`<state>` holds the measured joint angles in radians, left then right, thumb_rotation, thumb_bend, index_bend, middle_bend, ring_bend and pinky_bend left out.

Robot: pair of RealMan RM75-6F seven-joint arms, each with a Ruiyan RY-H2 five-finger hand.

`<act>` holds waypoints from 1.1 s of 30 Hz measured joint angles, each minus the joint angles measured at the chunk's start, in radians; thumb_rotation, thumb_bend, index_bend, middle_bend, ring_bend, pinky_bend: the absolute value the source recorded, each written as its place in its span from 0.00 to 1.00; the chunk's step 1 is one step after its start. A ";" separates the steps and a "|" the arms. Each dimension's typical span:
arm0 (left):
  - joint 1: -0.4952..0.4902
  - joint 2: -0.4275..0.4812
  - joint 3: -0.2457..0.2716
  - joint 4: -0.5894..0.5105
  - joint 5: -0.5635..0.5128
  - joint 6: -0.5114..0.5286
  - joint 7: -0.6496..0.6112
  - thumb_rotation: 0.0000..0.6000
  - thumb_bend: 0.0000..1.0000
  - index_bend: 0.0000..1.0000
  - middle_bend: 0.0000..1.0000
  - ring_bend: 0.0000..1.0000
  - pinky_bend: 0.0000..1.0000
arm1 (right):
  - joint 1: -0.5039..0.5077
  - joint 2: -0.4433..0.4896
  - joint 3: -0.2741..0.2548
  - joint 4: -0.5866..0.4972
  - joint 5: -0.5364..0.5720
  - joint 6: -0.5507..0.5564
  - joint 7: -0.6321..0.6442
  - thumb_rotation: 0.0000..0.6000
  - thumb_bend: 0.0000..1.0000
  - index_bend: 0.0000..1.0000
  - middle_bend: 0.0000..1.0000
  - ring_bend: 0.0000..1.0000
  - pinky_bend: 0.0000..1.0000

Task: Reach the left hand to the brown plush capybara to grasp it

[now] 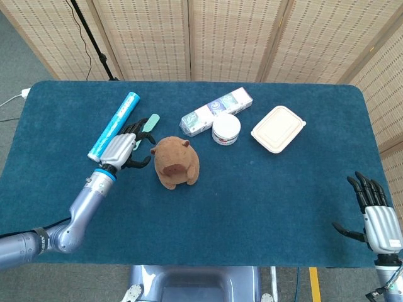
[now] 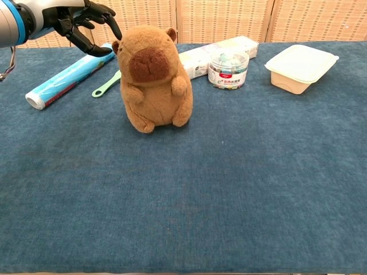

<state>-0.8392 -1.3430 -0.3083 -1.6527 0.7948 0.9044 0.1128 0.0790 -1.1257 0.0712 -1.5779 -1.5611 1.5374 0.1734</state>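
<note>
**Left hand beside the capybara, not yet on it**

Left hand [image 1: 126, 150] hovers with fingers spread and curled, holding nothing, just beside the brown plush capybara [image 1: 175, 162], which sits upright near the middle of the bench [image 1: 264, 207]. Contact is not visible in either view. The plush looks soft, light and squashy, so it should yield under a grip; its round body, around the flanks below the head, seems the surest hold. A teal spatula [image 1: 147, 128] and a blue roll [image 1: 113, 126] lie close behind the hand, so room there is tight, while bare cloth opens in front. The right hand [image 1: 374, 214] rests open, well apart at the bench's near corner.
</note>
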 measured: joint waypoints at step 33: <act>-0.022 -0.104 -0.011 0.034 -0.065 0.112 0.091 1.00 0.46 0.58 0.00 0.00 0.00 | 0.004 0.017 -0.008 -0.014 0.000 -0.019 0.024 1.00 0.00 0.00 0.00 0.00 0.00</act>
<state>-0.8611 -1.4475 -0.3190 -1.6185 0.7302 1.0166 0.2036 0.0829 -1.1091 0.0628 -1.5919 -1.5609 1.5185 0.1972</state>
